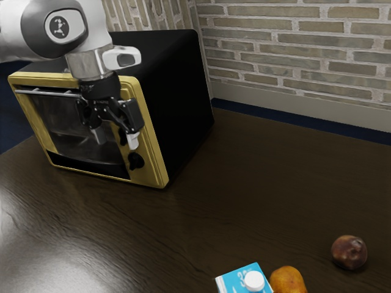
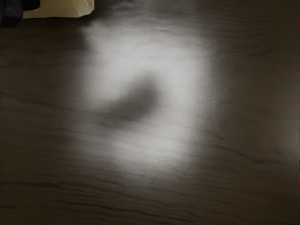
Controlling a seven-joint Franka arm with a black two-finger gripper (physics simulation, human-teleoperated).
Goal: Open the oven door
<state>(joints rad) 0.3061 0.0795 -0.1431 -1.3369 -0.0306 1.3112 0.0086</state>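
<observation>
A: Exterior view, quick. Gripper?
B: Gripper [image 1: 115,139] in front of the oven [image 1: 178,91], fingers apart, nothing between them that I can see. Can't tell if it touches the front.
A: Door?
B: Door [image 1: 64,119], dark glass, in the yellow front frame [image 1: 153,146], looks shut. Metal handle [image 1: 49,93] runs along its top edge, gripper's off toward the knob side.
A: Knobs?
B: Black knob [image 1: 135,161] low on the front, just below the gripper. Oven's upright on the brown table [image 1: 244,189].
A: Rest?
B: Blue-and-white carton [image 1: 253,281] at the near edge, orange fruit [image 1: 288,281] right beside it, dark reddish fruit [image 1: 349,252] well apart from the oven. Brick wall [image 1: 293,49] behind.
A: Wrist view, go.
B: Wood grain of the tabletop, bright glare with a darker smudge in it. Yellow edge, likely the oven frame, and a black part [image 2: 11,14] next to it; can't tell which. Next.
</observation>
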